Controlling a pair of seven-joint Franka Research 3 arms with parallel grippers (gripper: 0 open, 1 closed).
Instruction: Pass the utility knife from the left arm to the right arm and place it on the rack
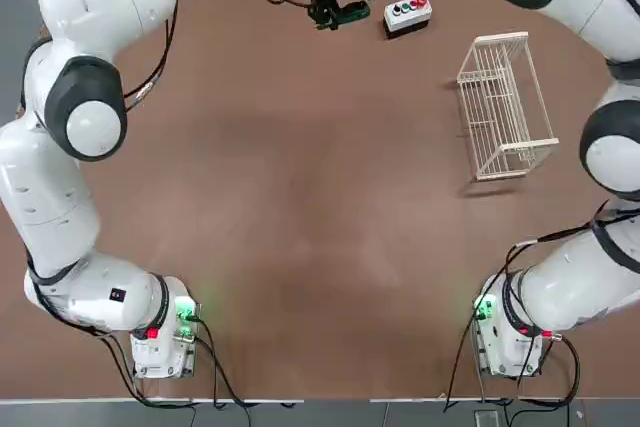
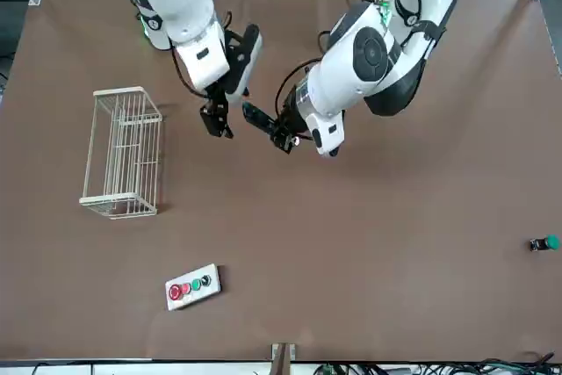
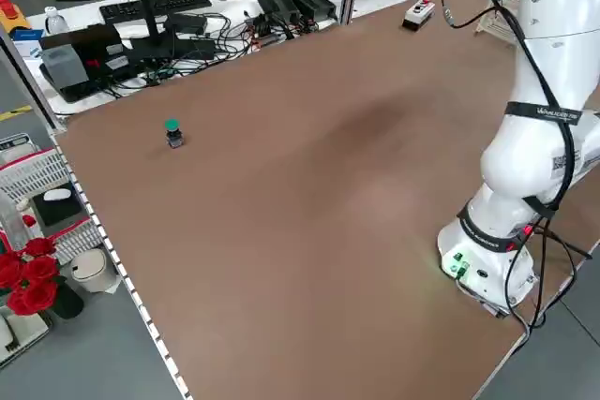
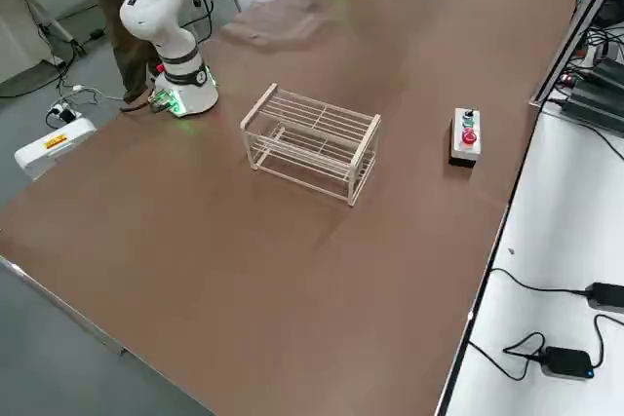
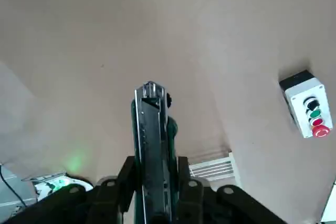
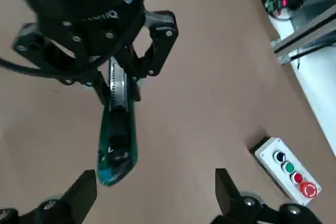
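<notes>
A: Top view, item by item?
B: Left gripper [image 1: 325, 17] at the far edge of the counter [image 1: 300, 197], pinching the utility knife [image 1: 350, 14], which lay roughly level and off the counter. Button box [image 1: 408, 13] just beside it. Rack [image 1: 505, 105] stood on the counter near the right arm, apart from the knife.

A: Front view?
B: Left gripper [image 2: 283, 136] pressed onto one end of the knife [image 2: 256, 118]; the free end pointed toward the right gripper [image 2: 215, 120], which hung near it with fingers spread. Whether they touched could not be told. Rack [image 2: 123, 154] well apart; button box [image 2: 193, 286] nearer the camera; small green-capped knob [image 2: 544, 243] at the far side edge.

A: Left side view?
B: Knob [image 3: 172, 132] and button box on the counter; neither gripper in view.

A: Right side view?
B: Rack [image 4: 312, 143] upright, nothing in it; button box [image 4: 466, 135] near it.

A: Wrist views?
B: Left wrist: knife [image 5: 151, 145] clamped between the fingers [image 5: 126, 179]. Right wrist: own fingers [image 6: 81, 192] spread wide, knife [image 6: 118, 135] between and beyond them, held by the left gripper [image 6: 118, 85].
</notes>
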